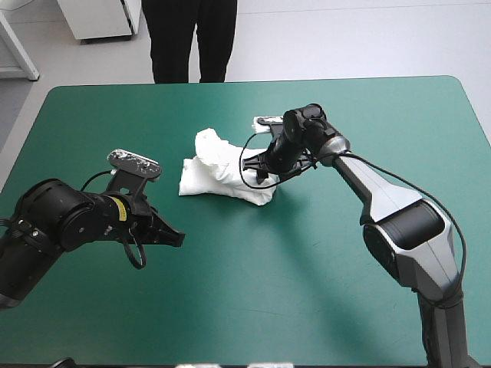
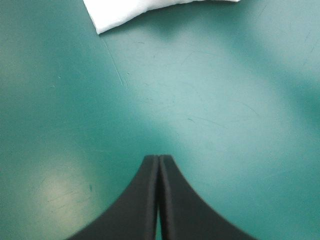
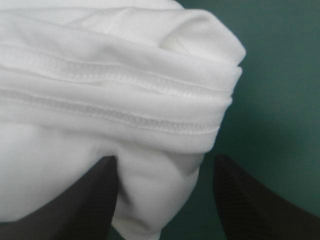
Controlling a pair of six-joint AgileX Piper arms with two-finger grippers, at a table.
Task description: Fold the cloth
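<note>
The white T-shirt [image 1: 219, 170] lies as a crumpled, partly folded bundle near the middle of the teal-green table. My right gripper [image 1: 264, 175] is at the bundle's right end. In the right wrist view it [image 3: 165, 160] stands open, its black fingers [image 3: 87, 200] wide apart, with a stitched hem fold of the T-shirt [image 3: 115, 95] bulging between them. My left gripper [image 1: 175, 238] is high over bare cover, in front and to the left of the bundle. It [image 2: 159, 161] is shut with nothing in it, and a corner of the T-shirt [image 2: 125, 12] lies well ahead of it.
Bare teal-green cover [image 1: 307, 291] stretches across the front and right of the table. The table's far edge [image 1: 253, 80] lies beyond the bundle.
</note>
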